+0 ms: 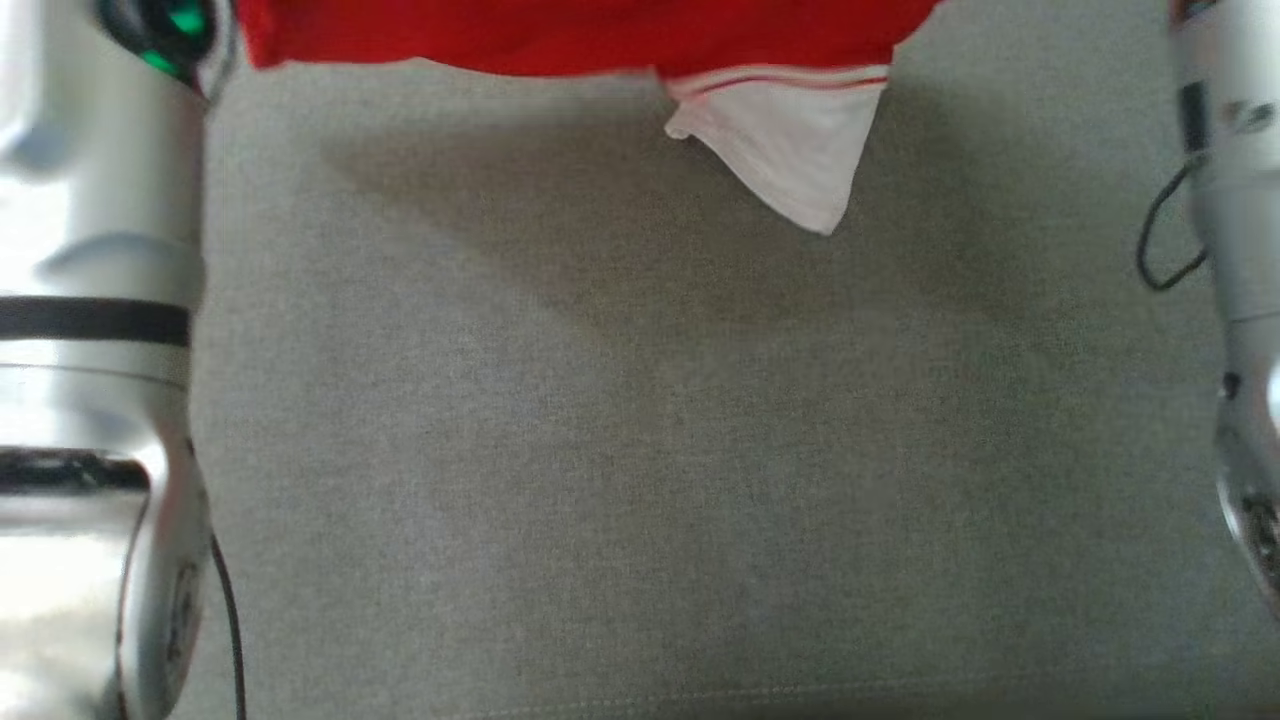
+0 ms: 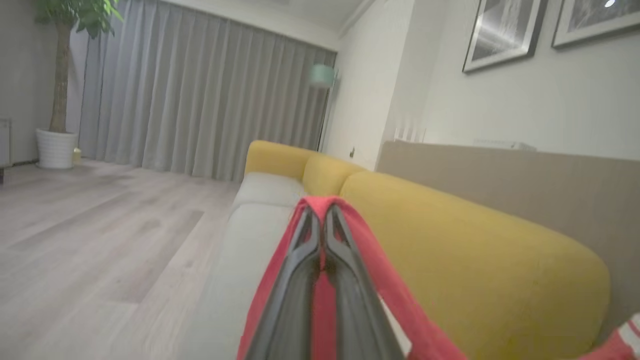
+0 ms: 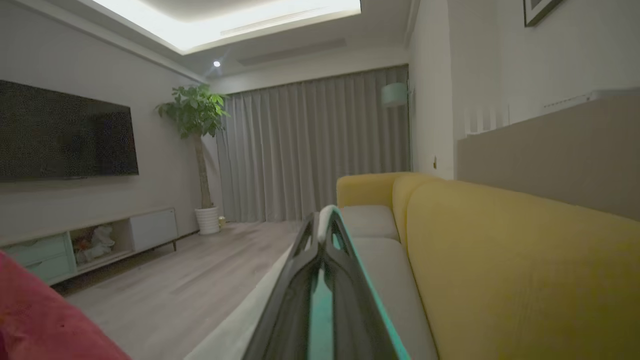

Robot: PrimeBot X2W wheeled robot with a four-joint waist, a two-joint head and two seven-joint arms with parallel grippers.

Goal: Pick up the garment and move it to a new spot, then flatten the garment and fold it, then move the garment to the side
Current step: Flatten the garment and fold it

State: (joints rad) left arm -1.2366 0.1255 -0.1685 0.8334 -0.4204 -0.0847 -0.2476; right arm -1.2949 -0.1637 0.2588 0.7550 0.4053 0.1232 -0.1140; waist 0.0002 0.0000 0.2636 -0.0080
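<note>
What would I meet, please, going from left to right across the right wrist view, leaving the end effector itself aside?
Television → potted plant → grey curtain → yellow sofa back.

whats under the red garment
Grey seat cushion, bare, shadowed by the red garment; its white sleeve hangs above it. The part behind the cloth at the top is covered.

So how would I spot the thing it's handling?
Find the sofa with the yellow back and grey seat. Hanging above that seat is the garment: bright red cloth with a white, red-striped flap drooping from it. Its neighbours are plain grey and yellow.
</note>
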